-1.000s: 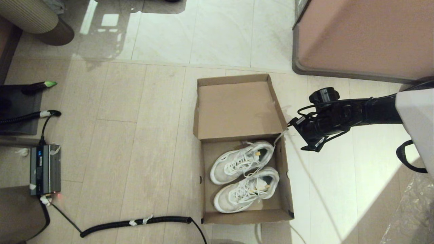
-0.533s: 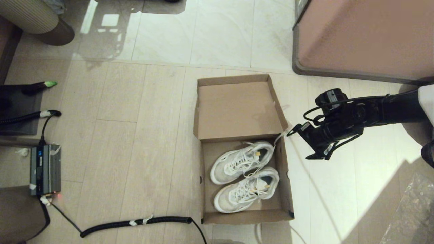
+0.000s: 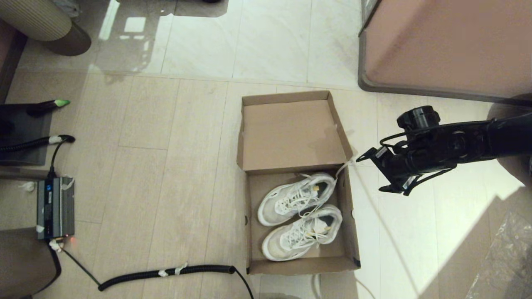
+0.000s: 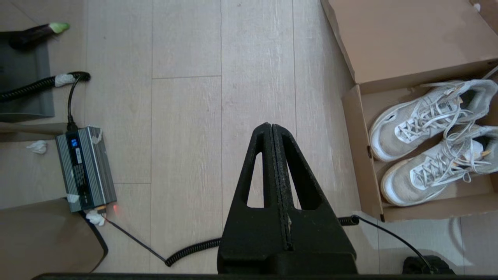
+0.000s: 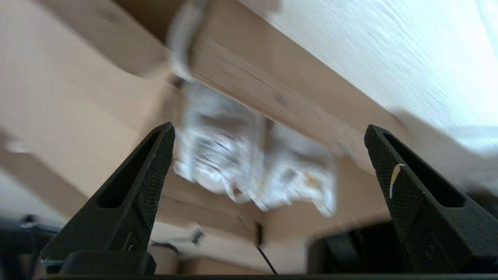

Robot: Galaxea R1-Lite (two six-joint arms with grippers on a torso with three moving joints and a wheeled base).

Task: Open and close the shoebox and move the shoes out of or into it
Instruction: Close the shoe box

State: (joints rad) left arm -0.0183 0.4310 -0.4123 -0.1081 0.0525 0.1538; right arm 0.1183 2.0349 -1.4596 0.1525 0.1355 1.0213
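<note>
The brown cardboard shoebox (image 3: 351, 216) lies open on the floor, its hinged lid (image 3: 291, 133) folded flat on the far side. Both white and grey sneakers lie side by side inside it, one (image 3: 296, 197) farther and one (image 3: 302, 232) nearer. My right gripper (image 3: 373, 173) hovers open just right of the box's hinge corner with nothing between its fingers; in the right wrist view the gripper (image 5: 269, 127) looks at the blurred shoes (image 5: 249, 171). My left gripper (image 4: 271, 126) is shut and empty above bare floor left of the shoebox (image 4: 362, 163), and it is out of the head view.
A large pinkish-brown furniture block with a grey base (image 3: 449, 45) stands at the far right. On the left lie a grey power unit (image 3: 55, 207), a coiled black cable (image 3: 166, 273) reaching the box's near corner, and a dark mat (image 3: 20, 133). A ribbed round stool (image 3: 37, 18) is far left.
My right arm has risen a little, still by the box's right side, with its gripper still open. The box, lid and shoes have not moved.
</note>
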